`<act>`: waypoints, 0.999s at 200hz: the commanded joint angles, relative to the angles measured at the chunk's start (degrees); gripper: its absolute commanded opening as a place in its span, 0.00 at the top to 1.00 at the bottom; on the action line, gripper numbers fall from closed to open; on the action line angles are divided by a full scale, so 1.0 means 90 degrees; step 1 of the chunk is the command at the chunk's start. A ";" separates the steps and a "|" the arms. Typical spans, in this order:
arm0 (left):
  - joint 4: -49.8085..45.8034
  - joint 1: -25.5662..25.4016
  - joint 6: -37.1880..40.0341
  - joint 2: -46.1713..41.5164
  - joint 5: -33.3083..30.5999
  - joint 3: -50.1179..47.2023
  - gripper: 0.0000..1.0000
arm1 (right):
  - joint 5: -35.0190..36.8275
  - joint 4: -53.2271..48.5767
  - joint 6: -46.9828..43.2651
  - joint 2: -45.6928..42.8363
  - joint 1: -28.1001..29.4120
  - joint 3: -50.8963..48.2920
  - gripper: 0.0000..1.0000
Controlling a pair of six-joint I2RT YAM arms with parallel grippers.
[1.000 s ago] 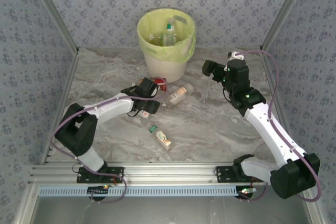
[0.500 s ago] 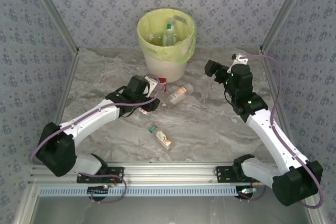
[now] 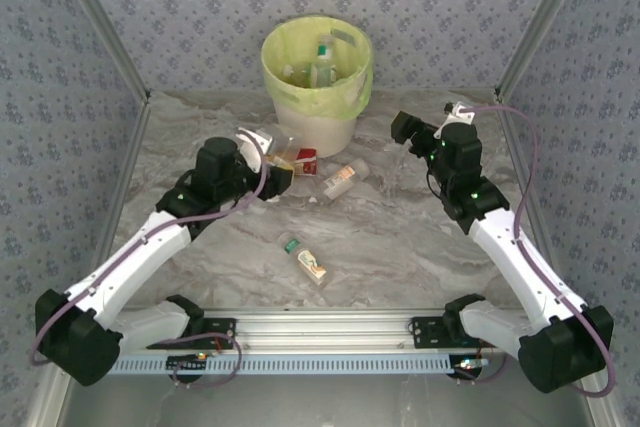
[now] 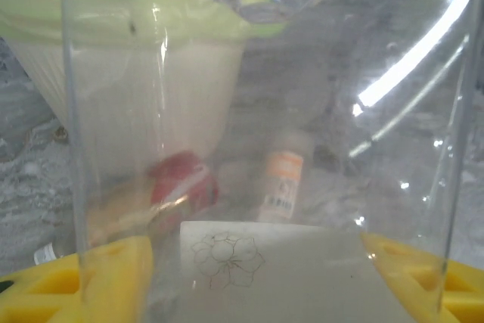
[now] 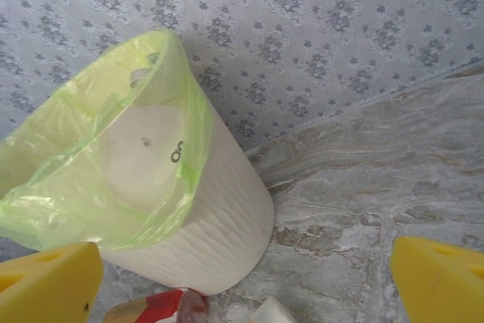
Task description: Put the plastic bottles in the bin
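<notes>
Just near of the bin, on its left side, the left pincer is now holding a clear bottle up off the worktop. A second ago this pincer was lying low among the loose bottles. Since then the arm has been rising almost straight up, bringing the bottle with it. That is moving the task along: one more bottle is off the surface and looks to be a short carry from the lined rim, though it is not yet over the opening.

The left pincer is standing about half open, with its yellow fingers pressing the bottle's sides. The flower-printed label is sitting between them, so it is gripping, not merely touching.

The right pincer is hanging to the right of the bin, about where it was a second ago. Its jaws are spread as wide as they go, holding and touching nothing.

Several bottles are already lying inside the bin. Three are waiting on the worktop:
- a red-labelled bottle close to the bin's base
- an orange-labelled bottle just right of it
- a green-capped bottle well nearer the arm bases
</notes>
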 commanded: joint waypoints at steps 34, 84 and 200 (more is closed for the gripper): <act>0.1277 0.0057 -0.0652 0.0072 -0.0157 0.0543 1.00 | -0.0481 0.0465 -0.0278 -0.0189 -0.0012 -0.0253 0.00; 0.1151 0.0052 -0.0849 0.0879 -0.0867 0.1905 1.00 | -0.0402 0.0512 -0.0545 -0.0478 -0.0016 -0.0611 0.00; -0.0679 0.0054 -0.0496 0.4409 -0.1982 0.6902 1.00 | -0.0308 0.0175 -0.0768 -0.1176 -0.0041 -0.0673 0.00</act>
